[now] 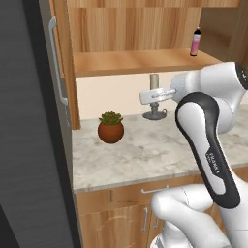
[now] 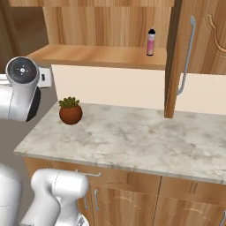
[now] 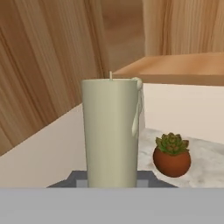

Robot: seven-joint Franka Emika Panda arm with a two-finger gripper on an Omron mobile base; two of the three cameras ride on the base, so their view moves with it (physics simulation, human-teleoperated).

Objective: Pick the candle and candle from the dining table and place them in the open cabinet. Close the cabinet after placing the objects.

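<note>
Gripper [image 1: 156, 95] of the white arm closed around the slim grey-beige taper candle on a round dark-grey dish base [image 1: 154, 82], clamped partway up its stem. Candle upright, dish base down at the level of the beige-grey marbled stone worktop [image 1: 145, 155], near the cream back wall; cannot tell whether the base touches the stone or hangs just clear of it. In the hand view, pale wax column [image 3: 110, 131] close up and centred, thin wick at its top, a drip of wax down 1 side, grey gripper parts at its foot.

Small green succulent in a round terracotta pot [image 1: 111, 127] standing on the worktop, well apart from the candle, toward the dark panel at the left of the left base view.

Light-brown wooden wall cabinet [image 1: 140, 62] above the worktop standing open, 1 door with a long vertical silver bar handle [image 2: 186, 56] swung out edge-on in the right base view. Pink bottle with a dark cap [image 2: 151, 42] upright on the wooden shelf inside, near its front edge. Light wood drawers and doors with silver handles below the stone top
</note>
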